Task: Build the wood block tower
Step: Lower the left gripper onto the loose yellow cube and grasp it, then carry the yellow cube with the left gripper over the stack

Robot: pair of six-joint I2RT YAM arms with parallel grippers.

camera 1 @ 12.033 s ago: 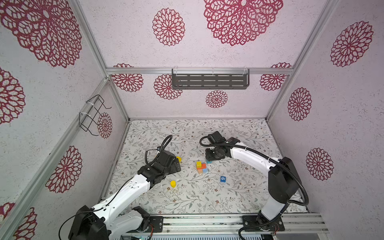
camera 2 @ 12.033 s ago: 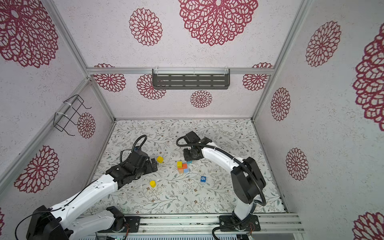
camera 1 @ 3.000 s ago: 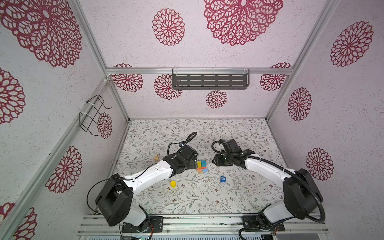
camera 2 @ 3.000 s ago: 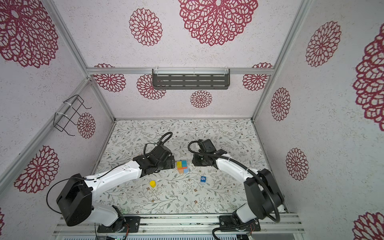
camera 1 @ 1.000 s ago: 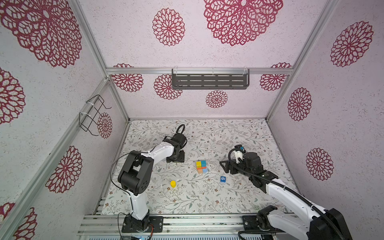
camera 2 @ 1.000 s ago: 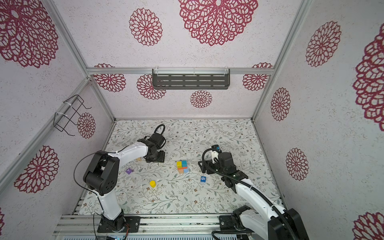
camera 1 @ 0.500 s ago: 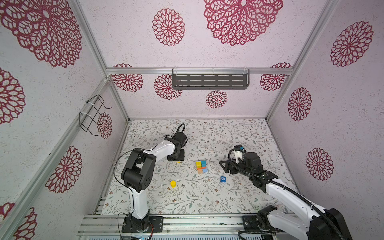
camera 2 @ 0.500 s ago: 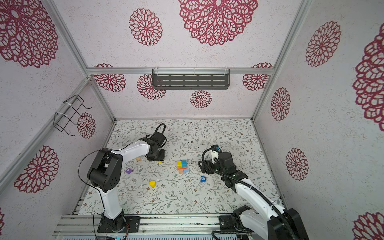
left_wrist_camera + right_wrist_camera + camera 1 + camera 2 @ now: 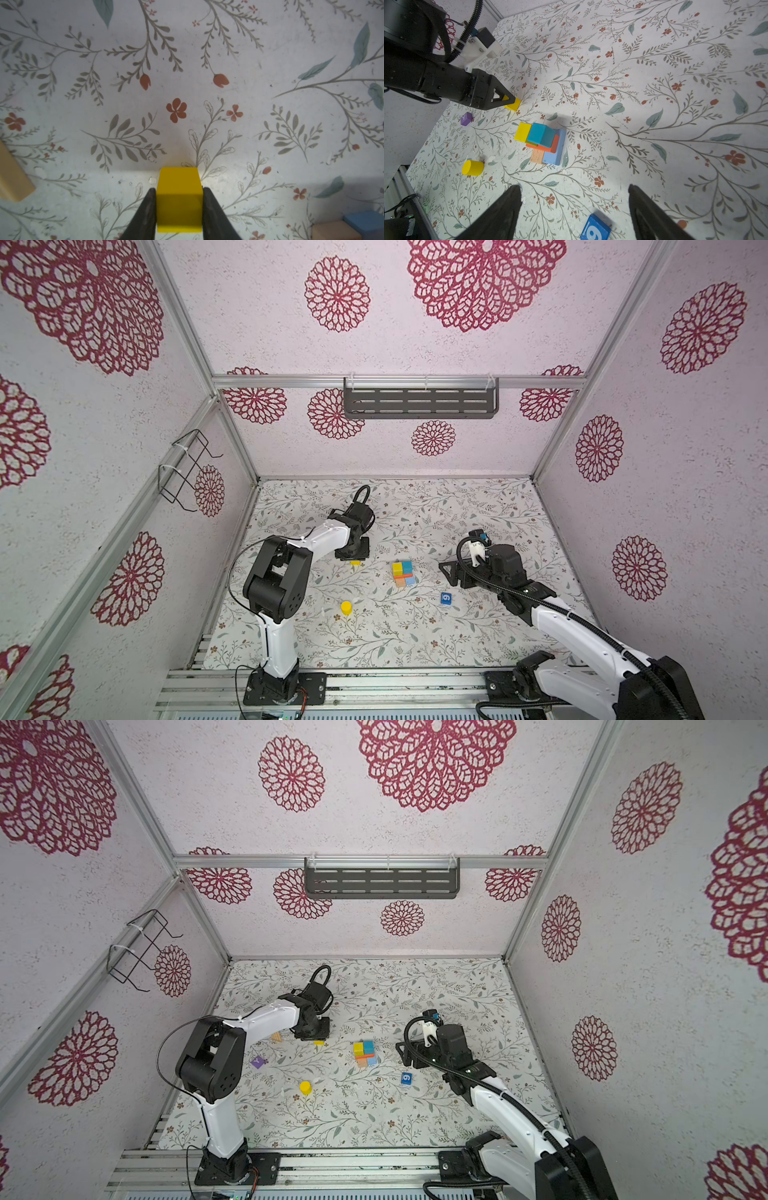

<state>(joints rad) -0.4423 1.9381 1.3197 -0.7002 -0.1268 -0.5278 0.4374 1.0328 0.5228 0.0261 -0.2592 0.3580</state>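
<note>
Fig. L hand (image 9: pixel 179 189) clamps yellow cube (image 9: pixel 178 209) across two opposite flat faces, cube low on desk (image 9: pixel 249 52), apart from wood block tower (image 9: pixel 542 141) mid-desk. A square grip prob. keeps it level for stacking. R hand (image 9: pixel 574 186) spread wide, empty, beside tower, likely leaving L's path free.

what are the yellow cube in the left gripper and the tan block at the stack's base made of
The yellow cube: likely wood under smooth, matte paint; no grain shows. The tan block: bare unpainted wood, with faint grain lines visible on its top face.
</note>
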